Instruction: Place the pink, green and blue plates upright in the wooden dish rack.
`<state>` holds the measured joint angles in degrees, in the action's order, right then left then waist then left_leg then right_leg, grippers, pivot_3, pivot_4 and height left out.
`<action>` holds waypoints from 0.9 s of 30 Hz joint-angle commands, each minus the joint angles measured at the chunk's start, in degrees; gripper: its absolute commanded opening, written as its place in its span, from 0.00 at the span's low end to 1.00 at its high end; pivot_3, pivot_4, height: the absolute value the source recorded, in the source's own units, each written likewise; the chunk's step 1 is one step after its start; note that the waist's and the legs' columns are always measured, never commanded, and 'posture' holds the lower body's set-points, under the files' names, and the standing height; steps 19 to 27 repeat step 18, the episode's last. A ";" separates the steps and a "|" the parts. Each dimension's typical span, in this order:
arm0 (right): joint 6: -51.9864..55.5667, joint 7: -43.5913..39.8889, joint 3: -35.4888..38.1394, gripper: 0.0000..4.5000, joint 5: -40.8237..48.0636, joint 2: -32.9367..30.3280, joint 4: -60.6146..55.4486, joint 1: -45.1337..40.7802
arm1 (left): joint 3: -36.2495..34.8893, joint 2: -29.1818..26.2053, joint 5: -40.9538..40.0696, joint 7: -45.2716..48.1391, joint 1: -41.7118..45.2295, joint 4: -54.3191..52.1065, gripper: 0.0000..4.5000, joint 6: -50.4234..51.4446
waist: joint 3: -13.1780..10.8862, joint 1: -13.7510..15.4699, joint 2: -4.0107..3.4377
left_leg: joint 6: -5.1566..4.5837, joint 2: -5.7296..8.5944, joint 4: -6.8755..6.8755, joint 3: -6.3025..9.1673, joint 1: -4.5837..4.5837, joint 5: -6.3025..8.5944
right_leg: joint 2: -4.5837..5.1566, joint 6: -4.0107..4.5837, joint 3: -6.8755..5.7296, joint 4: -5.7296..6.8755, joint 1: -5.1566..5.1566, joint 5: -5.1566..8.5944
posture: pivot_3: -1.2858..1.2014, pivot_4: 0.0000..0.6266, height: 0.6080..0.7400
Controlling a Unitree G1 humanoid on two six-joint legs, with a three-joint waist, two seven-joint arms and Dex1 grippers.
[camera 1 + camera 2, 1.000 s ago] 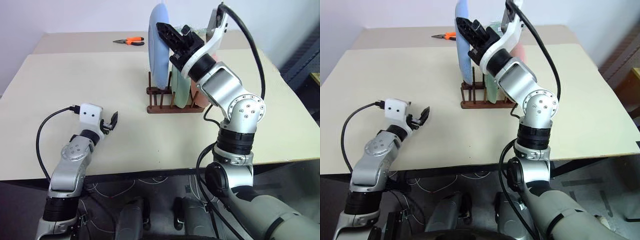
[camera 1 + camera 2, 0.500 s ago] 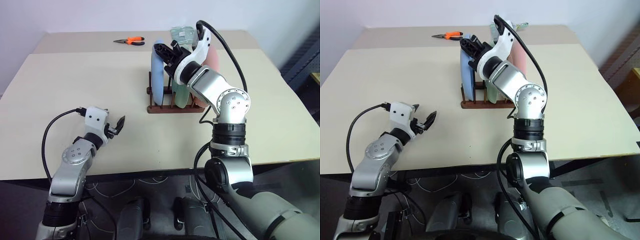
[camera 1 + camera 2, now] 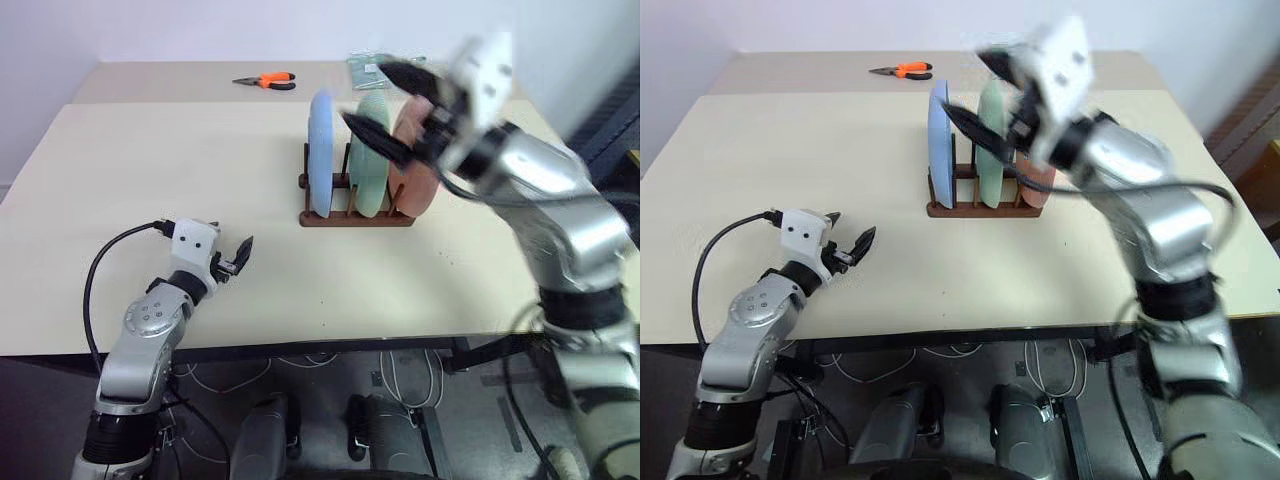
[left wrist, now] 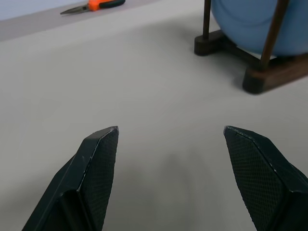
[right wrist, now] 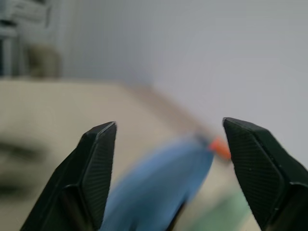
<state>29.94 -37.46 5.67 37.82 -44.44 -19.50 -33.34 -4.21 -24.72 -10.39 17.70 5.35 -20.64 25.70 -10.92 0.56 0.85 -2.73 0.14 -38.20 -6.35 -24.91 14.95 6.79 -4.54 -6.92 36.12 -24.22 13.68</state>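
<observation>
- My right gripper (image 3: 385,105) hangs above the wooden dish rack (image 3: 355,214); jaws spread wide w/ nothing between them; blurred in the head views, so I can't tell exact finger placement.
- My left gripper (image 3: 852,247) sits low over the table (image 3: 150,150), well apart from rack; jaws wide open, empty; judged parked out of the way so the right arm has room.
- Blue plate (image 3: 321,153) stands on edge at the rack's left end, green plate (image 3: 372,155) in the middle, pink plate (image 3: 415,170) at the right end; each upright btwn pegs, which keep them from tipping.
- Left wrist view: the blue plate's lower edge rests on the base slats, peg in front.
- Orange-handled pliers (image 3: 265,81) lie at the table's far side, no part in this.
- Judgement: all 3 plates racked; task looks done, only pulling my arm clear is left.
</observation>
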 commanded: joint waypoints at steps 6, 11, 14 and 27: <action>1.09 -8.21 17.09 0.79 -1.73 -7.82 0.19 26.22 | 1.50 -3.14 1.07 6.20 0.35 3.53 0.80 -3.53 | 0.03 -0.15 -0.06 | -0.16 -0.06 -0.02 0.01 0.13 0.12 | -0.01 0.01 0.06 -0.01 0.08 0.00 | 0.52 0.24 1.00; -5.61 -7.86 14.76 0.79 -8.03 -4.88 7.96 27.00 | 1.83 -3.19 1.18 7.58 -0.30 2.81 0.80 -3.09 | 0.05 0.10 -0.15 | -0.05 -0.05 -0.02 -0.03 0.19 0.05 | -0.01 0.02 0.11 0.03 0.09 -0.01 | 0.52 0.24 1.00; -8.12 -8.52 13.84 0.79 -9.92 -3.74 11.24 26.60 | 1.89 -3.12 1.44 7.78 -1.31 1.78 0.80 -2.81 | 0.04 0.21 -0.15 | -0.05 -0.04 -0.03 -0.03 0.19 0.05 | 0.00 0.01 0.10 0.00 0.12 0.00 | 0.52 0.24 1.00; -9.99 -7.86 11.01 0.79 -12.10 -1.66 14.12 23.74 | 1.20 -2.62 1.70 6.70 -1.71 1.14 0.80 -2.61 | 0.04 0.21 -0.15 | -0.05 -0.03 -0.04 -0.03 0.19 0.05 | 0.00 0.01 0.09 0.00 0.15 0.00 | 0.52 0.24 1.00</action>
